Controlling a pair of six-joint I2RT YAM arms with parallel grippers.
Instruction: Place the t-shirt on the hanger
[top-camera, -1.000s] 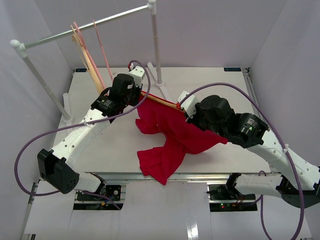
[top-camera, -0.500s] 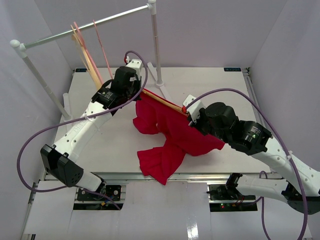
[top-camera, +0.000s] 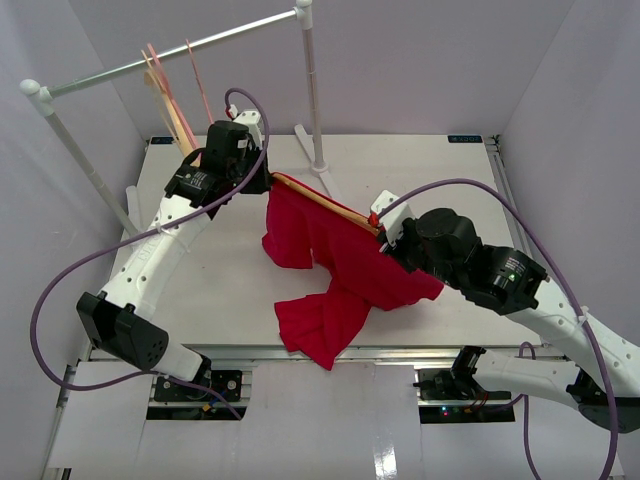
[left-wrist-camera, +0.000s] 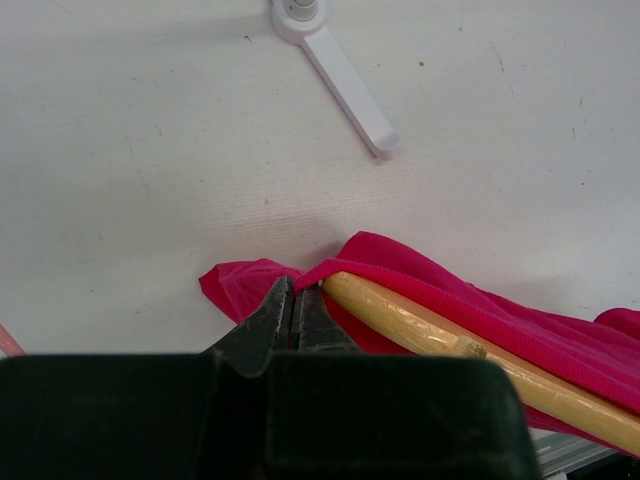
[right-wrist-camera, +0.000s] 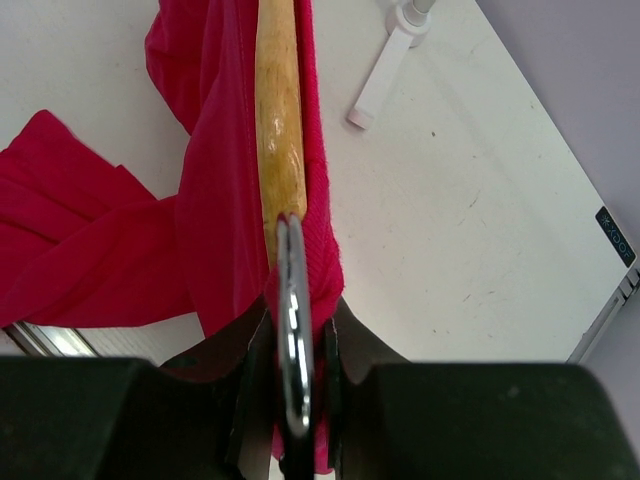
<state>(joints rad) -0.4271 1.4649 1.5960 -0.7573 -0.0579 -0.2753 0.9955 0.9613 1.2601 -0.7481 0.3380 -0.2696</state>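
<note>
Since a second ago your left gripper (left-wrist-camera: 296, 300) has swung back and left, tugging the t-shirt (left-wrist-camera: 430, 288) over the far tip of the hanger (left-wrist-camera: 400, 322). Its jaws are pinched together on the red hem right beside that tip, with the wooden arm running off toward your right arm. Your right gripper (right-wrist-camera: 293, 320) looks clamped on the silver hook (right-wrist-camera: 291, 250), though cloth bunches in there so I'm not certain, and the hanger points straight out from those jaws, shirt draped off it.

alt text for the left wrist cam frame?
The left pincer, shut, pinches the edge of the red t-shirt beside the rounded end of the wooden hanger, which lies inside the cloth. Behind is a white table with a white rack foot.
</note>
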